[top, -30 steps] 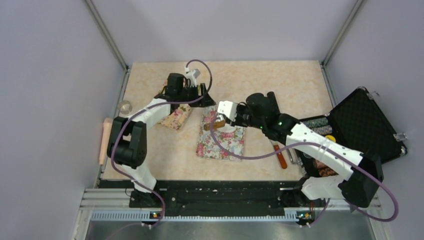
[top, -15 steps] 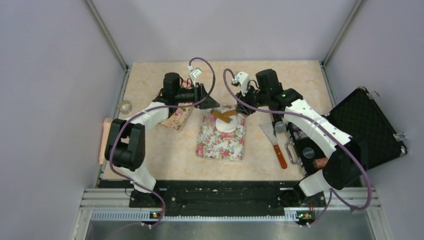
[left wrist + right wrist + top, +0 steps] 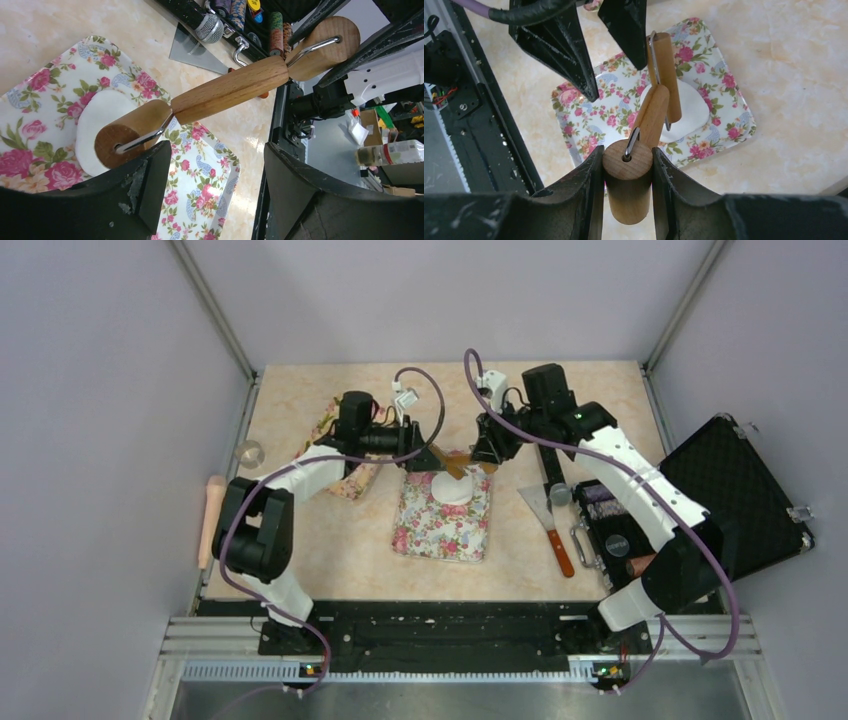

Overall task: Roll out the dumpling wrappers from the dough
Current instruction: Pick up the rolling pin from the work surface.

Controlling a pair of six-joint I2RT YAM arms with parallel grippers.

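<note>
Marbled table (image 3: 300, 540) carries a floral tray (image 3: 440, 535). The dumpling wrapper (image 3: 100, 117) lies at its far end, partly hidden under a wooden roller (image 3: 230, 87). Beyond, the right gripper (image 3: 626, 155) clamps the roller's upper barrel. The left gripper (image 3: 216, 147) gapes wide beside the lower barrel, holding nothing; contact there is unclear.

Nothing legible anywhere: no brand, number or sign clear enough to read. Label on the plastic bottle (image 3: 387, 152), off to the outer side of the fingers (image 3: 310, 200), too blurred to make out. Faces of the poker chips (image 3: 274, 24), well beyond the tips of those fingers, too small to read.
</note>
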